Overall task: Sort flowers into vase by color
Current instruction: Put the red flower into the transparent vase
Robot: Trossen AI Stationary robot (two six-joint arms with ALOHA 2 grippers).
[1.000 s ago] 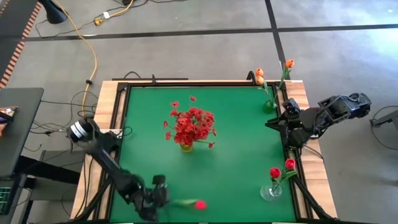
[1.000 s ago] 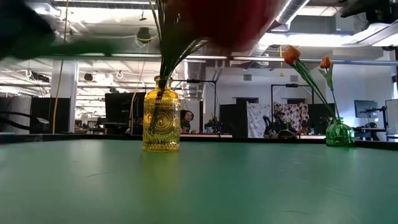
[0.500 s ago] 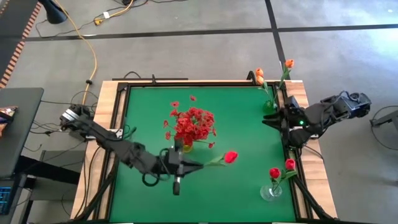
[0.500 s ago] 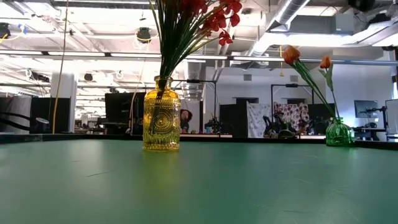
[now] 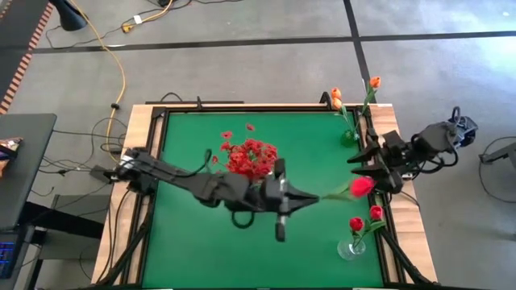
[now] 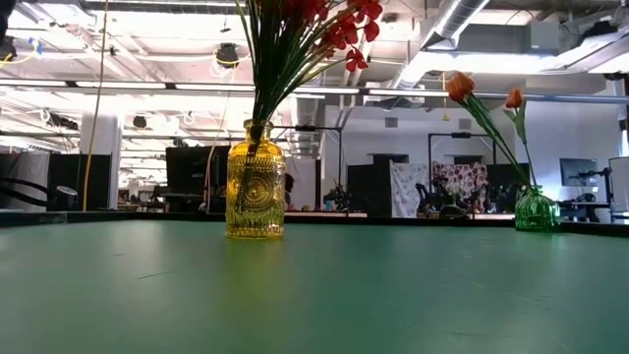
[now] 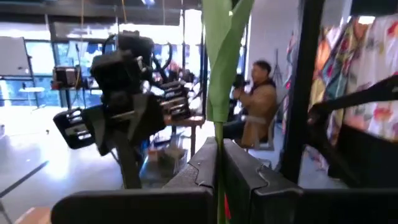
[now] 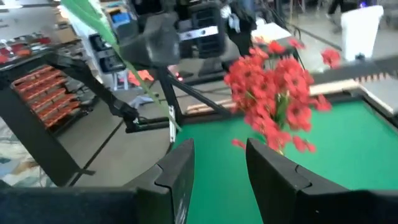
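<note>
Holding the red tulip (image 5: 362,186) by its stem, your left gripper (image 5: 310,199) is clenched, with the bud sticking straight out ahead. Your right gripper (image 5: 369,167) is open just past the bud, nearer to it.

My two arms are dark, near-black, built of jointed boxy links. The left gripper (image 5: 300,200) has blocky black fingers (image 7: 249,183) with angular stepped edges. The right gripper (image 5: 367,167) carries matching matte black fingers (image 8: 277,171).
</note>
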